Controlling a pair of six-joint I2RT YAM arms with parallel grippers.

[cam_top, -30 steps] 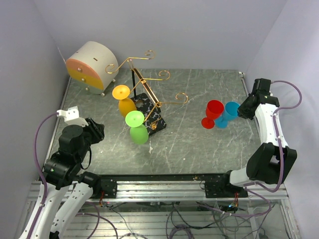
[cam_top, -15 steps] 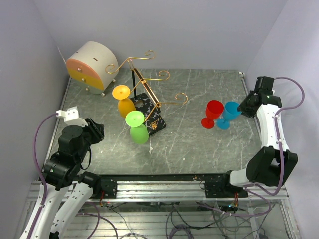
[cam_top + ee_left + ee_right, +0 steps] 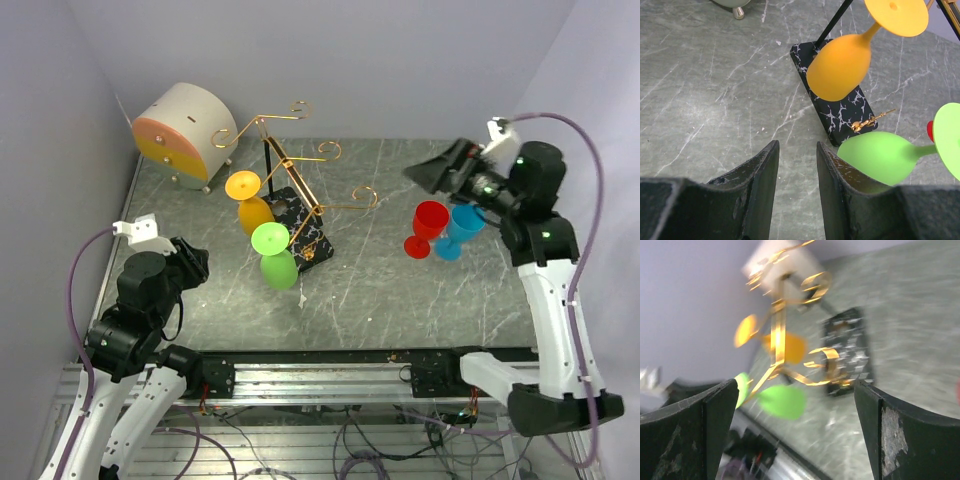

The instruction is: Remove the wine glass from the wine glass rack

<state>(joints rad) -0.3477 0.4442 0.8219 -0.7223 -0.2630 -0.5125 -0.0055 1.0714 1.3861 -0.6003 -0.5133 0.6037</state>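
The wine glass rack (image 3: 300, 205), gold wire on a black post and a marble base (image 3: 840, 107), stands left of centre. An orange wine glass (image 3: 250, 203) and a green wine glass (image 3: 276, 258) hang upside down from its near arms. A red glass (image 3: 428, 228) and a blue glass (image 3: 460, 228) stand on the table at the right. My right gripper (image 3: 425, 172) hovers open above the red glass, pointing at the rack (image 3: 785, 340), and its view is blurred. My left gripper (image 3: 797, 150) is open and empty, low and left of the green glass (image 3: 880, 156).
A round beige-and-orange drawer box (image 3: 185, 135) sits in the back left corner. Grey walls close in the table on the left, back and right. The metal rail (image 3: 330, 375) with both arm bases runs along the near edge.
My right gripper has opened wide, let go of the blue glass and swung up and left toward the rack. The blue glass stays beside the red one. The left arm has not moved.
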